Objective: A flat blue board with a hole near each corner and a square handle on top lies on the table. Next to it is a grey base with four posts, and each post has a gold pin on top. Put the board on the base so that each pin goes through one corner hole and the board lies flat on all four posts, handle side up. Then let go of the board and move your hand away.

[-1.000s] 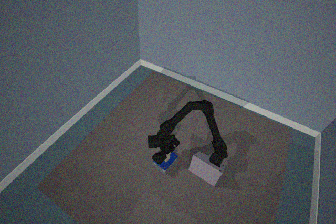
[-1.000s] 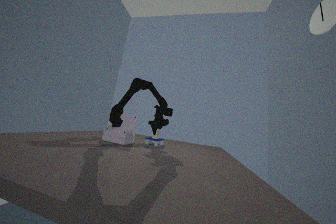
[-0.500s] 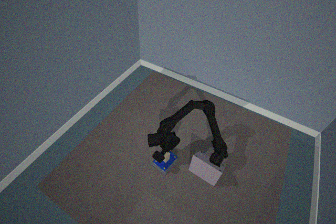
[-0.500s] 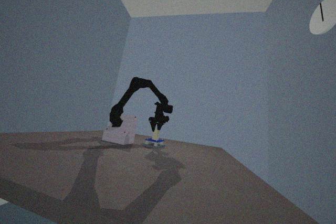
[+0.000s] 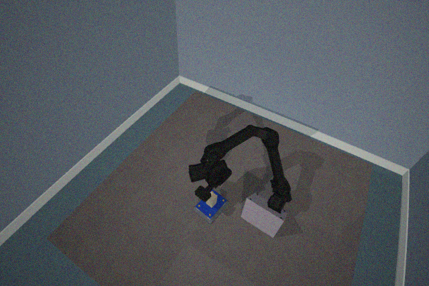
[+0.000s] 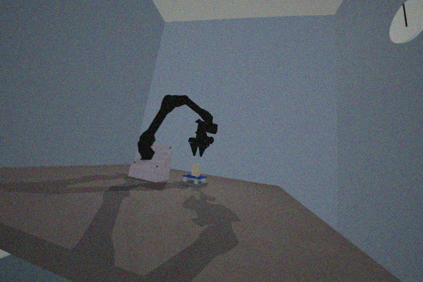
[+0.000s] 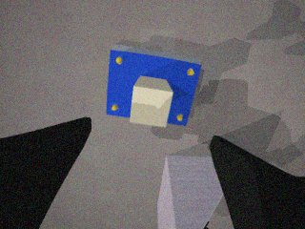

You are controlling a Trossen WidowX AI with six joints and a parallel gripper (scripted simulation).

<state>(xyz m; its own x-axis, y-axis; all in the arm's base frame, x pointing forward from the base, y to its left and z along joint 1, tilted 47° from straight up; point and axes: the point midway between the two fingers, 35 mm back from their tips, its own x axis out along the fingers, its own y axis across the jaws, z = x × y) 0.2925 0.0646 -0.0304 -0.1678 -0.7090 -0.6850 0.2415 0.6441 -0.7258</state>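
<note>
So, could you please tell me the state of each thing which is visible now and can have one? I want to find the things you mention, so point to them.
Gripper [image 6: 197,155] [image 7: 152,133]: open, holding nothing, above the handle.
Blue board [image 5: 209,209] [image 6: 188,176] [image 7: 125,78]: seated on the base, a gold pin showing at each corner.
Handle [image 5: 211,199] [image 6: 195,170] [image 7: 151,107]: upright, released.
Grey base [image 6: 195,181]: under the board.

The blue board [image 5: 207,207] [image 6: 194,177] [image 7: 124,81] lies flat on the grey base's posts [image 6: 195,181], cream handle [image 5: 211,199] [image 6: 195,169] [image 7: 152,106] up, gold pins [image 7: 119,60] showing at all four corners.
</note>
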